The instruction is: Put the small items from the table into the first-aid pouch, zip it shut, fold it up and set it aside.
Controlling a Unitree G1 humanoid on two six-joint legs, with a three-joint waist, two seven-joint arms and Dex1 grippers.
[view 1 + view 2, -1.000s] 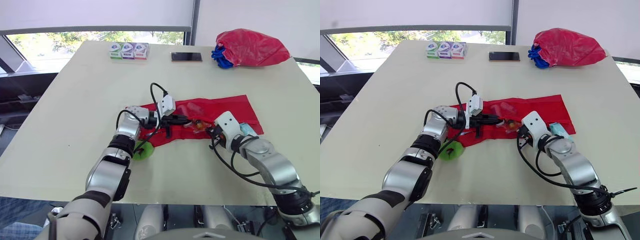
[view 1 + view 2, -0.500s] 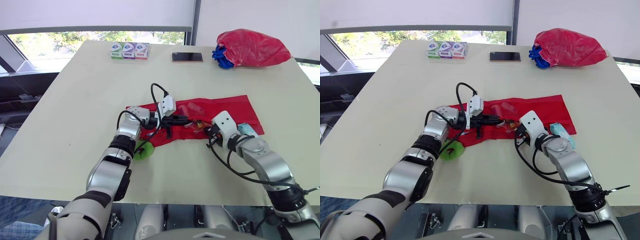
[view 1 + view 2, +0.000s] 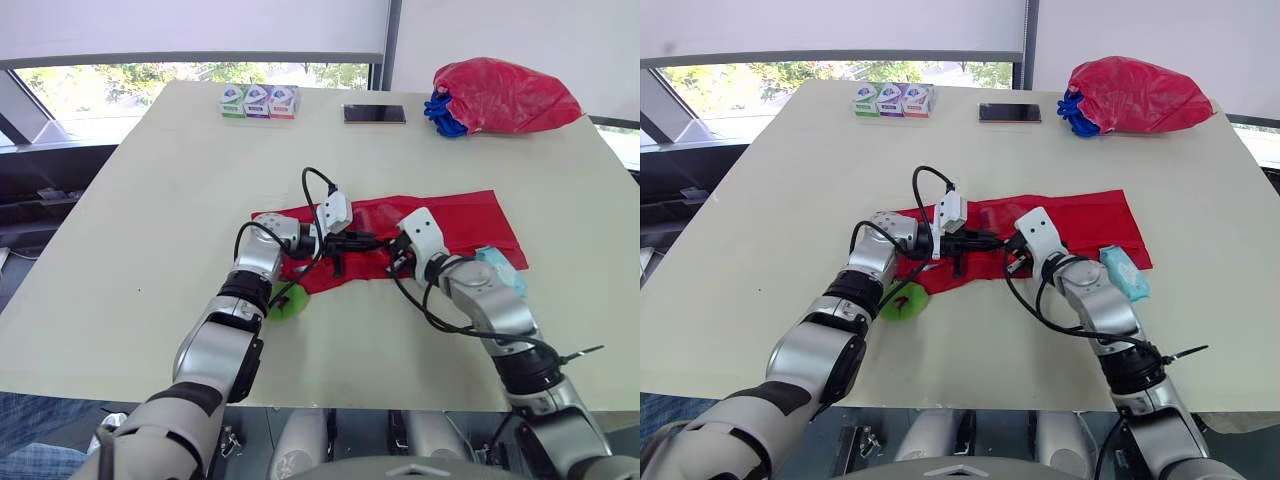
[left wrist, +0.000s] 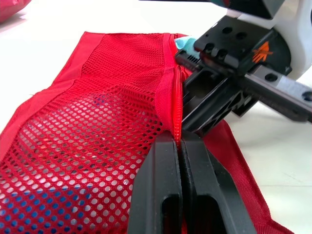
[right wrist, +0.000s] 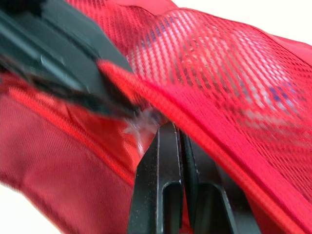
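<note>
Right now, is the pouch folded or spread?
Spread: the pouch lies flat, full-length on the table, no fold. Left tool pinches its zipper edge, right tool holds a small clear packet at its opening.

Behind the mesh of the first-aid pouch [image 4: 87, 126] the contents are only blurred blue smudges. The green item [image 3: 290, 304] lies half under the left forearm [image 3: 255, 270] — the teal packet [image 3: 503, 270] partly behind the right forearm [image 3: 472, 292]. Labels on the small boxes [image 3: 257, 101] are too small to read.

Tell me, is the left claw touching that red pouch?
Touching. The left wrist view shows the left gripper pinched shut on the zipper seam of the red mesh pouch.
</note>
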